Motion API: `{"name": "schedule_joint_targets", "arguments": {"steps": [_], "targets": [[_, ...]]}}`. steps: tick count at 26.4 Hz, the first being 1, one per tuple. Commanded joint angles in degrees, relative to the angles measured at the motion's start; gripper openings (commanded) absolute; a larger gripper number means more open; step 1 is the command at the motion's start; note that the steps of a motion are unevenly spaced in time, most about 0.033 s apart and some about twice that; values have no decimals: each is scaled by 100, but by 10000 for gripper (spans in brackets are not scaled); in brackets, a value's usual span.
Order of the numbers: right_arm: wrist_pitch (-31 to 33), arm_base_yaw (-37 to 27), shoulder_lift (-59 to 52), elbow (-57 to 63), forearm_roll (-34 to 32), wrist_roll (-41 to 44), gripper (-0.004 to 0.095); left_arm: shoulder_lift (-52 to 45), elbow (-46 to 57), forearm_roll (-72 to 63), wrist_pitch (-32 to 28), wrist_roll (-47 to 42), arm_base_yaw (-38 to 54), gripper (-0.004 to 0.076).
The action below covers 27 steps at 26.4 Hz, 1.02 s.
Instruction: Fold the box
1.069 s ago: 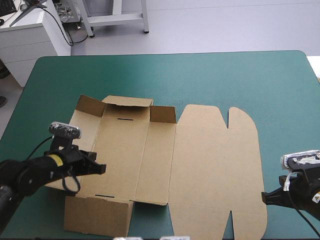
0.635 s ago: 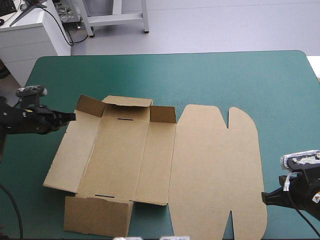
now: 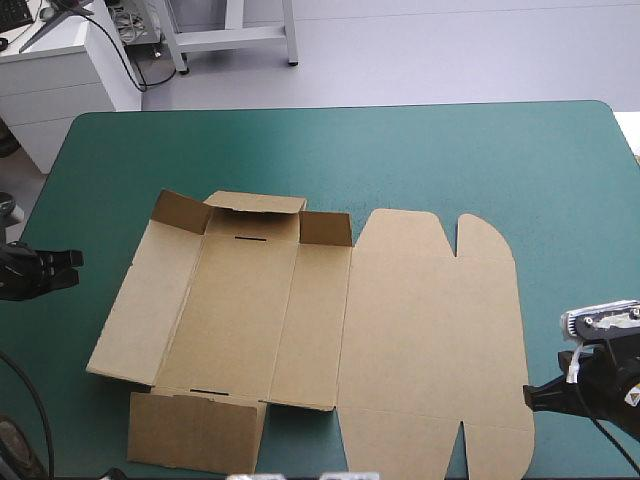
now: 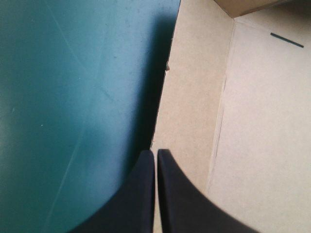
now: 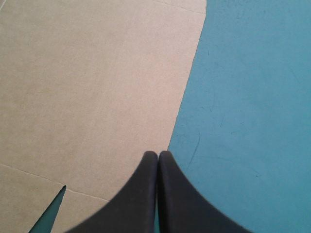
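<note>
The brown box (image 3: 400, 330) lies as a cut sheet in the middle of the table, its wide lid panel flat on the right. At its far left end, short flaps (image 3: 255, 205) stand partly raised, and the near flap (image 3: 195, 430) is bent up. My left gripper (image 3: 78, 258) is shut and sits off the box, near the table's left edge. In the left wrist view this gripper (image 4: 155, 153) points along the box's left panel (image 4: 194, 97). My right gripper (image 3: 528, 397) is shut beside the lid's right edge. In the right wrist view its tip (image 5: 158, 154) is at the board's edge (image 5: 87, 82).
Bare teal-green cover (image 3: 450, 150) stretches beyond the box to the far edge and along the right side. A white cabinet (image 3: 50, 70) stands off the table's far left corner.
My left arm has pulled back from over the box's left panel, out to the table's left edge. The panel now lies uncovered. The right arm and the box have not moved.
</note>
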Motion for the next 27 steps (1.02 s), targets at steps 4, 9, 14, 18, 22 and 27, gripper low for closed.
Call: {"name": "schedule_joint_targets", "arguments": {"steps": [4, 9, 14, 18, 22, 27], "targets": [[-315, -25, 41, -122, 39, -180, -19, -70, 132, -82, 313, 32, 10, 387], [-315, -25, 41, -122, 39, -264, -19, -57, 888, -203, -230, 55, 10, 603], [-315, -25, 41, -122, 39, -264, -19, 152, 1236, -269, -280, 437, -1, 575], [-315, -25, 41, -122, 39, -264, -19, 450, 1258, -611, -189, 635, -174, 539], [-315, -25, 41, -122, 39, -264, -19, 746, 1258, -647, -4, 762, -598, 529], [-304, -25, 41, -122, 39, -264, -19, 910, 1258, -690, 239, 762, -986, 528]]}}
